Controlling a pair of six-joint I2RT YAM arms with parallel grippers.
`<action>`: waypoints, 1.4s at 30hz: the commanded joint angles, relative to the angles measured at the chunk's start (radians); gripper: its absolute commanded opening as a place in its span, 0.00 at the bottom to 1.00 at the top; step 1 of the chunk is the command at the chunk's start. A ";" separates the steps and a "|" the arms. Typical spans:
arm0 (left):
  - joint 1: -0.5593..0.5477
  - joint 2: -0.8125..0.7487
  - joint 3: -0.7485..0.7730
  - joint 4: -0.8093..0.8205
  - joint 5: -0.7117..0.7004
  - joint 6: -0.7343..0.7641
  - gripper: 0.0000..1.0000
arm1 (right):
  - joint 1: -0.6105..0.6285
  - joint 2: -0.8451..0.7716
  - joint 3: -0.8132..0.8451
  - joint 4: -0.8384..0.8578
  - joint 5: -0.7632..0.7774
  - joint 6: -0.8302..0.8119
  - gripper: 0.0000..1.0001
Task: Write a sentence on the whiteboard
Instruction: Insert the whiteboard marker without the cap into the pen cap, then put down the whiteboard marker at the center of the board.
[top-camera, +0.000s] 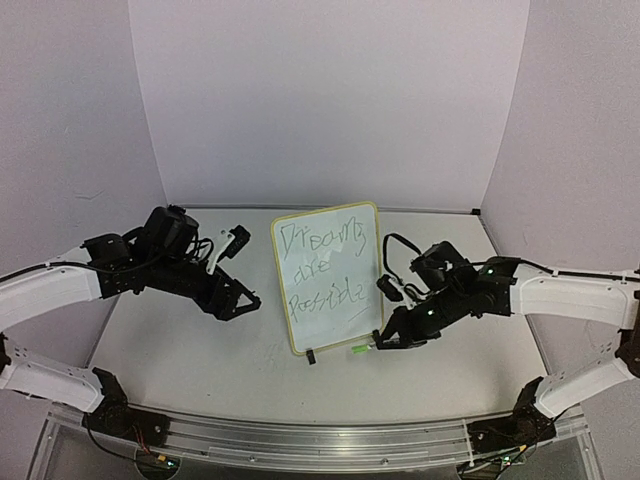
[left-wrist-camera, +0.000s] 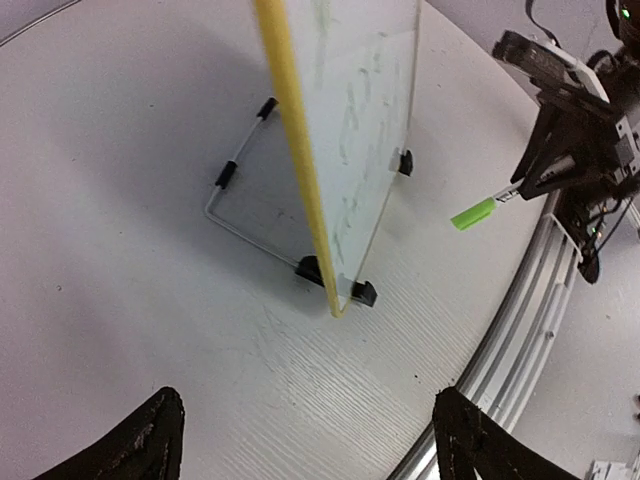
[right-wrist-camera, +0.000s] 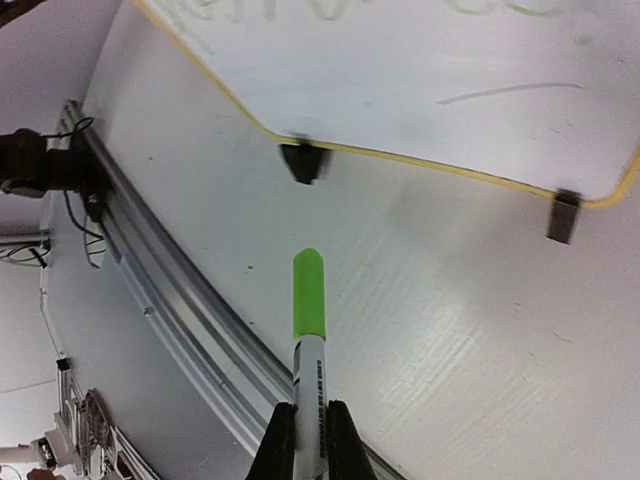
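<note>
The whiteboard stands on the table at the centre of your top view, with the green sentence on its face. Just left of it, your left end effector is spread wide and empty. At lower right, your right end effector clamps a green-capped marker.

The board is standing near-upright at the middle of the table, tilting back a little and facing the near edge. It is showing a white face with rounded corners and a thin yellow frame. It is resting on small black feet, with a wire prop bracing it from behind. The sentence is running across it in three lines of thin, scrawly green letters, roughly "Dreams are possible". A loose stroke is trailing under the last word.
</note>
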 joint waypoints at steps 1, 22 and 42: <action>0.107 -0.015 -0.034 0.091 -0.131 -0.124 0.86 | -0.089 -0.066 -0.029 -0.172 0.188 0.006 0.00; 0.556 0.159 -0.139 0.431 -0.306 -0.188 0.99 | -0.359 0.239 0.002 0.313 0.635 -0.011 0.02; 0.770 0.349 -0.066 0.653 -0.300 -0.092 0.99 | -0.576 0.318 0.040 0.418 0.574 -0.156 0.97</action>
